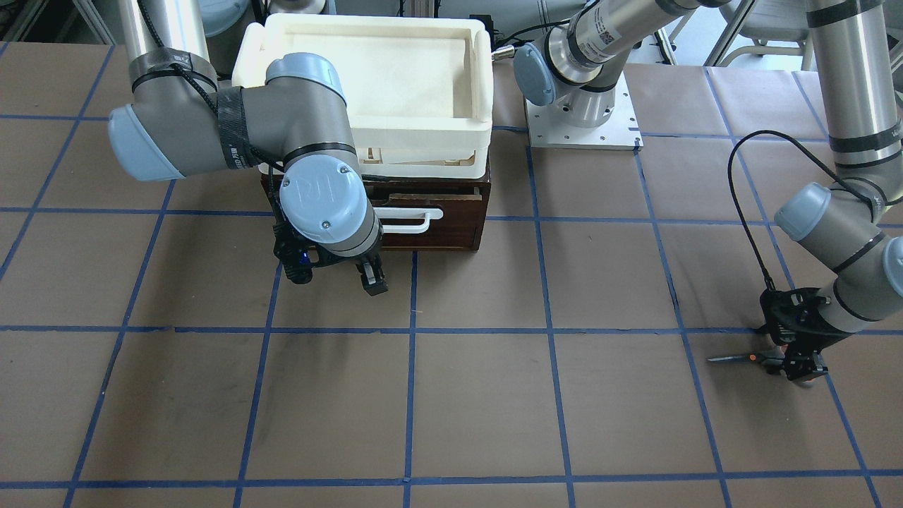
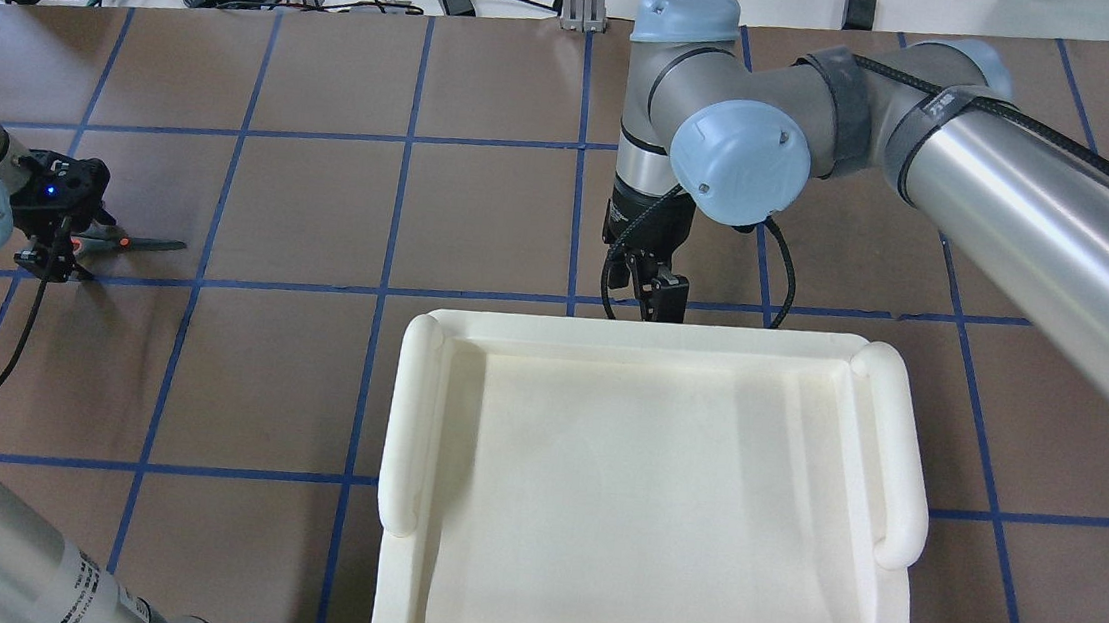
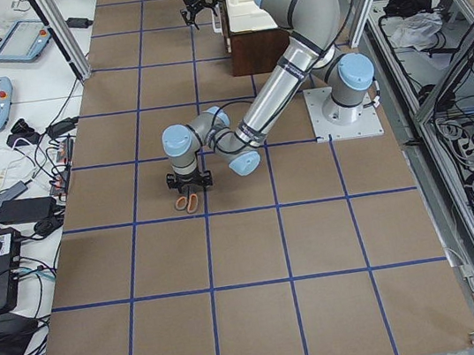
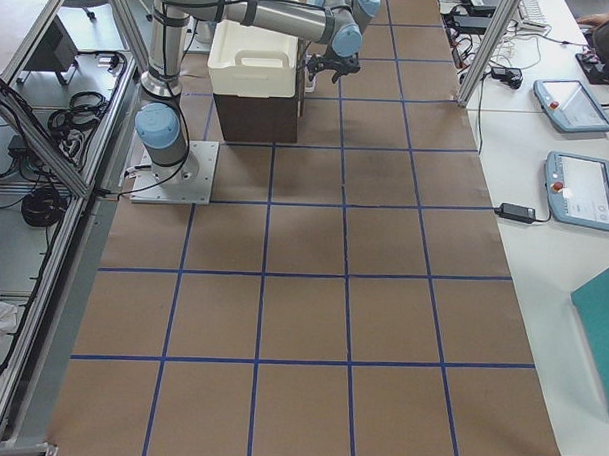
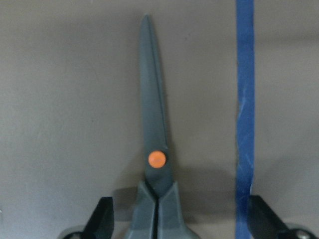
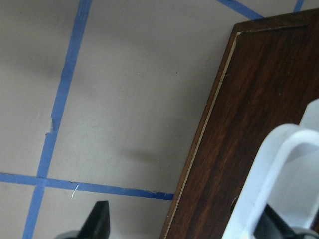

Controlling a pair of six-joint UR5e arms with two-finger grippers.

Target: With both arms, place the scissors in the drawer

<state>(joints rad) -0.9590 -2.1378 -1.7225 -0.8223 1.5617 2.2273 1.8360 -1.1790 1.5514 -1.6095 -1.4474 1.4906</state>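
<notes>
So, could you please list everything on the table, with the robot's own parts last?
scissors: one, grey handles, orange pivot dot, dark blades; flat on the table toward the robot's left.
drawer: one, dark brown front with a white bar handle; under the bin.
bin: one, white, tray-like; on top of the drawer unit.
table: one, brown covering with a blue tape grid.
base plates: two, white; one under each arm's base.
left arm: one, grey with light-blue caps; jaws open either side of the scissors' handles.
right arm: one, same colours; jaws open by the bar handle.
</notes>
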